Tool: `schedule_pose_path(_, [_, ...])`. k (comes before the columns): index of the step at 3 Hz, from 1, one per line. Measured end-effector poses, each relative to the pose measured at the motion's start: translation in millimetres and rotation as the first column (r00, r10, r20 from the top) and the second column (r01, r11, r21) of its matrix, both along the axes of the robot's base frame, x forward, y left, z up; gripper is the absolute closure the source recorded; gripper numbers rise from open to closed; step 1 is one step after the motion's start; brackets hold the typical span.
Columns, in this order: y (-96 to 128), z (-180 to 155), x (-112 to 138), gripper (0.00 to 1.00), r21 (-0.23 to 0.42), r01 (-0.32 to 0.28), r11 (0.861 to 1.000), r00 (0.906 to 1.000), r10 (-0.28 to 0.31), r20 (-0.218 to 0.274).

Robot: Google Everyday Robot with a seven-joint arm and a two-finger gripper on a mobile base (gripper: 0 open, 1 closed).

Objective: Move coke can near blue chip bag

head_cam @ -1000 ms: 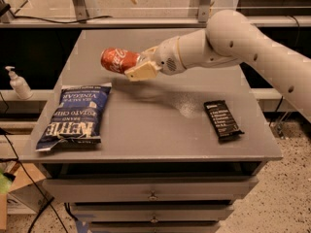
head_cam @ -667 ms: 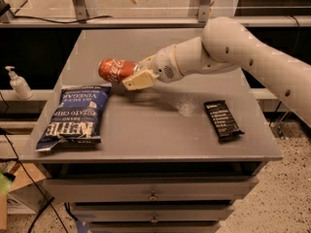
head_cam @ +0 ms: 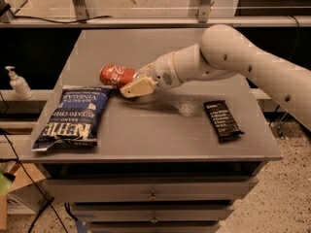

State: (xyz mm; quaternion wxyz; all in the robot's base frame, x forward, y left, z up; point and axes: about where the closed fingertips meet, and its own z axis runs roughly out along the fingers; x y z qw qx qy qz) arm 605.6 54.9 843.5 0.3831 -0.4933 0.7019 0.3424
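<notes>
The coke can (head_cam: 116, 75) is red with white script. It is on its side just off the top right corner of the blue chip bag (head_cam: 73, 116), which lies flat at the table's left front. My gripper (head_cam: 134, 85) reaches in from the right and is opening at the can's right end. One tan finger (head_cam: 137, 88) shows under the can. Whether the can touches the table cannot be told.
A black snack bar wrapper (head_cam: 222, 119) lies at the right of the grey table (head_cam: 160, 140). A white pump bottle (head_cam: 18, 82) stands on a shelf off the table's left side. Drawers sit below the table front.
My gripper has carried the coke can down and to the left, closer to the chip bag's top right corner. The bag has shifted slightly left at its near end; the wrapper has not moved.
</notes>
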Motion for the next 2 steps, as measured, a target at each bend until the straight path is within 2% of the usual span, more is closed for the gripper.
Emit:
schedule_pose_path(1, [2.1,-0.3,-0.4,0.00,0.000,-0.004,1.000,1.0000,0.004,0.000])
schedule_pose_path(2, [2.1,-0.3,-0.5,0.00,0.000,-0.005,1.000,1.0000,0.005,0.000])
